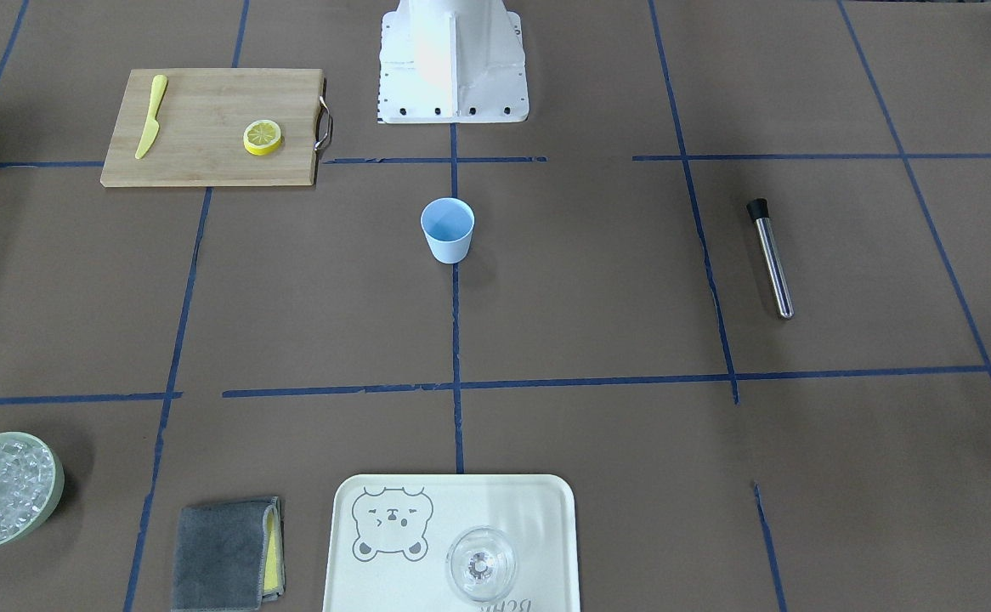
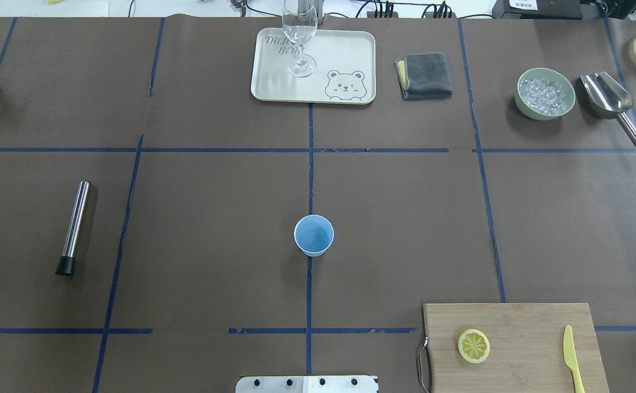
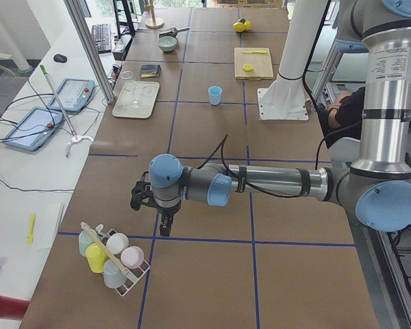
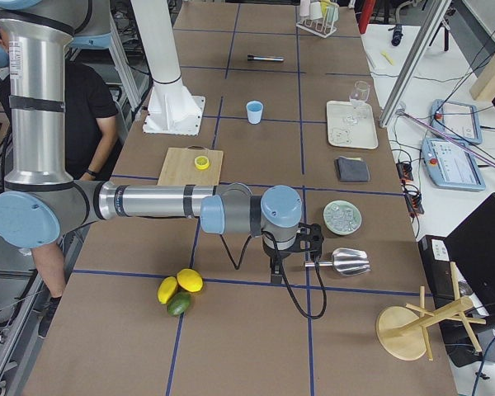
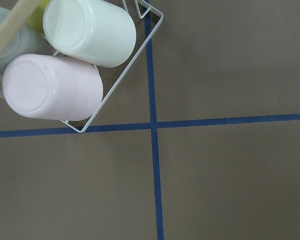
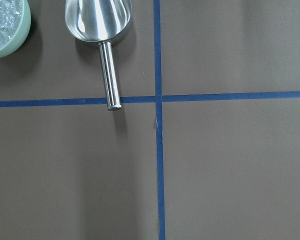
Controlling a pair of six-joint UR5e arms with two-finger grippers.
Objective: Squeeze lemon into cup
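The lemon [image 1: 263, 137], a round yellow piece with its pale segmented cut face up, lies on a wooden cutting board [image 1: 206, 161]; it also shows in the overhead view [image 2: 473, 345]. The light-blue cup [image 1: 447, 229] stands upright and empty at the table's middle [image 2: 313, 235], far from both arms. My left gripper [image 3: 162, 229] hangs over the table's left end beside a rack of cups [image 3: 109, 257]. My right gripper [image 4: 274, 272] hangs over the right end near a metal scoop [image 4: 342, 261]. I cannot tell whether either is open or shut.
A yellow knife [image 1: 150, 127] lies on the board. A metal muddler [image 2: 73, 227] lies on the left. A tray [image 2: 345, 54] with a clear glass [image 2: 299, 33], a grey cloth [image 2: 424, 75] and a green bowl of ice [image 2: 545, 93] stand at the far edge.
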